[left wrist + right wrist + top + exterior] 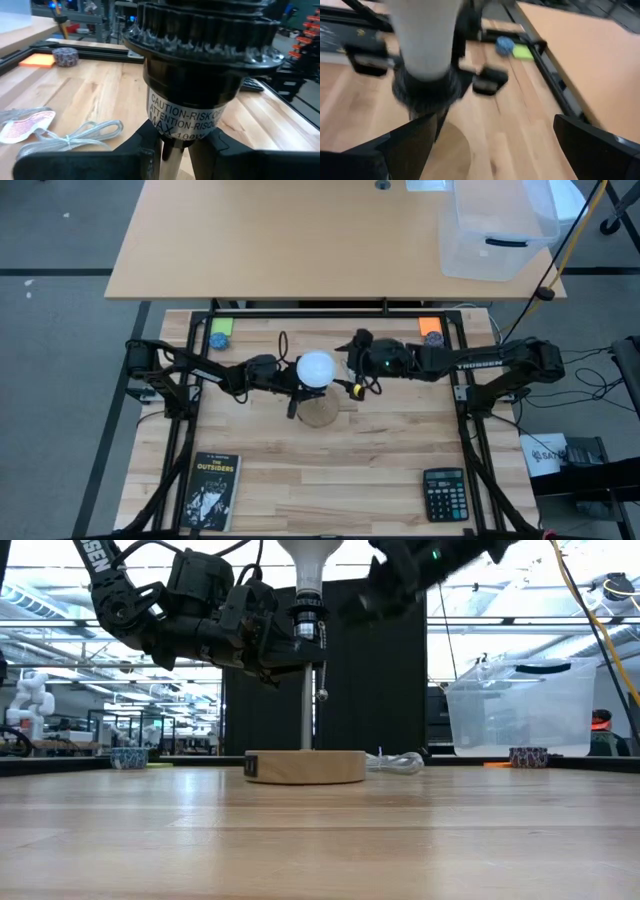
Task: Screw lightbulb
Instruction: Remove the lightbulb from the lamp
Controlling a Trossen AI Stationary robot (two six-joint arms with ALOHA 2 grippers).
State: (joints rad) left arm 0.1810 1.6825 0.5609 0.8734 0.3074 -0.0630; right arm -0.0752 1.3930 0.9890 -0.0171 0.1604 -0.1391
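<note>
White frosted round lightbulb (316, 367): seated upright in black ribbed socket (200, 60) atop slim metal post on round tan wooden base (305, 766). Left gripper (172, 150): fingers clamped around post below socket. Right gripper (490, 145): fingers spread wide, apparently clear of bulb.

Wooden table (380, 465): book (210, 492), calculator (443, 493)

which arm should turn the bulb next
Probably the right. The left gripper is clamped on the lamp's stem just under the black socket, steadying it, while the right gripper is open beside the lightbulb, free to twist.
</note>
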